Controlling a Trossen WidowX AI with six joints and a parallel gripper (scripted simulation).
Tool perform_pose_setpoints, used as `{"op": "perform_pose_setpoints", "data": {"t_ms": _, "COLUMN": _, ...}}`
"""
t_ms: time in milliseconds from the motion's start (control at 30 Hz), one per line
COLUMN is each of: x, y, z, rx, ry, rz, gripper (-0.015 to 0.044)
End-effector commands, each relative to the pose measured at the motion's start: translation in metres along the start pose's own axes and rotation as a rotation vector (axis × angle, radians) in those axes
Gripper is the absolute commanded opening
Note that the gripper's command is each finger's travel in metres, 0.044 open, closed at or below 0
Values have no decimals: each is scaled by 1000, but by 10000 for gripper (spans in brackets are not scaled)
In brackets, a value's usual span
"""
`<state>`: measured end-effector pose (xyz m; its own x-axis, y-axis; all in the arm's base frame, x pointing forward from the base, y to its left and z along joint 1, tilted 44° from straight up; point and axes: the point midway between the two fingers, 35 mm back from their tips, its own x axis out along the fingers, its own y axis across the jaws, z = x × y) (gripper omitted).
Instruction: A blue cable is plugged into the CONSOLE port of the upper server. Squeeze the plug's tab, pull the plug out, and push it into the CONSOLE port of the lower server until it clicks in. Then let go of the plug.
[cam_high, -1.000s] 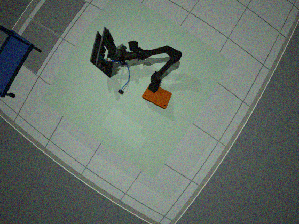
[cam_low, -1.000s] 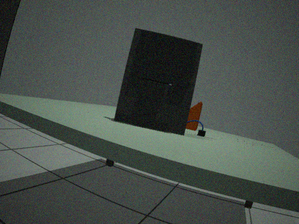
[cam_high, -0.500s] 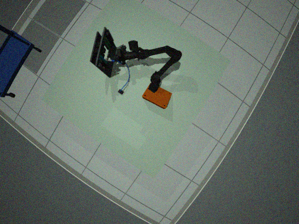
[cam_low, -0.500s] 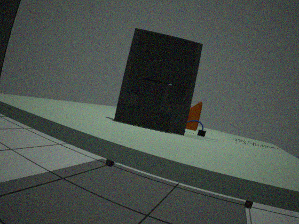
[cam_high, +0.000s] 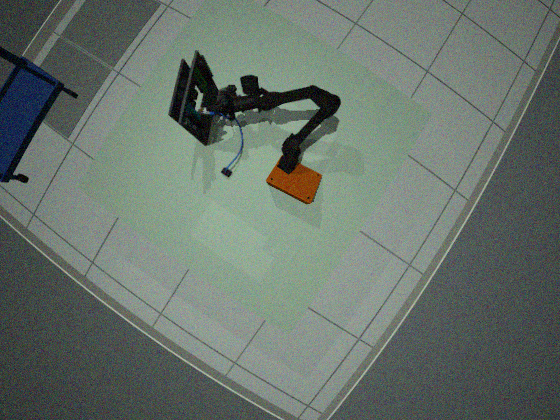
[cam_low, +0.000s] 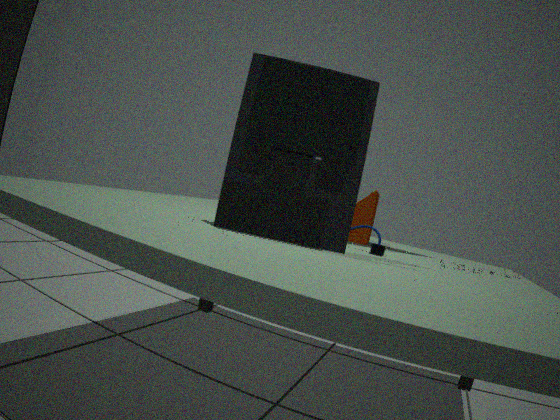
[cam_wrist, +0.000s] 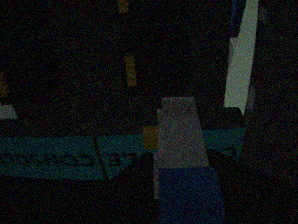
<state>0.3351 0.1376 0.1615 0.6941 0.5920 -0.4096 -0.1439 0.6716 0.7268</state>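
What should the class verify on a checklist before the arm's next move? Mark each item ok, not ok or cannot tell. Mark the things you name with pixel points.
1. Claw (cam_high: 206, 108) (cam_wrist: 180, 163) closed on the plug (cam_wrist: 180, 132): ok.
2. Blue cable (cam_high: 242, 137) (cam_low: 367, 227) clear of the orange base plate (cam_high: 300, 185) (cam_low: 364, 220): ok.
3. Exterior view shows the claw: not ok; the dark panel (cam_low: 300, 150) blocks it.
4. Teal label strip (cam_wrist: 50, 157) fully uncovered in the wrist view: not ok.
5. Plug fully out of a port: cannot tell.
6. Tab squeezed: cannot tell.

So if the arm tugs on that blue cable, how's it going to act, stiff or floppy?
The blue cable looks thin and bends in a smooth arc, so it would probably flex yet spring a little. The small black block at its end may drag or tip.
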Motion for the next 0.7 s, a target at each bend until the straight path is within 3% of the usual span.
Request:
{"op": "perform_pose_setpoints", "data": {"t_ms": 0, "x": 0, "y": 4, "z": 10, "rx": -13, "ry": -28, "rz": 6, "gripper": 0}}
{"op": "perform_pose_setpoints", "data": {"t_ms": 667, "x": 4, "y": 5, "z": 13, "rx": -24, "ry": -56, "rz": 10, "gripper": 0}}
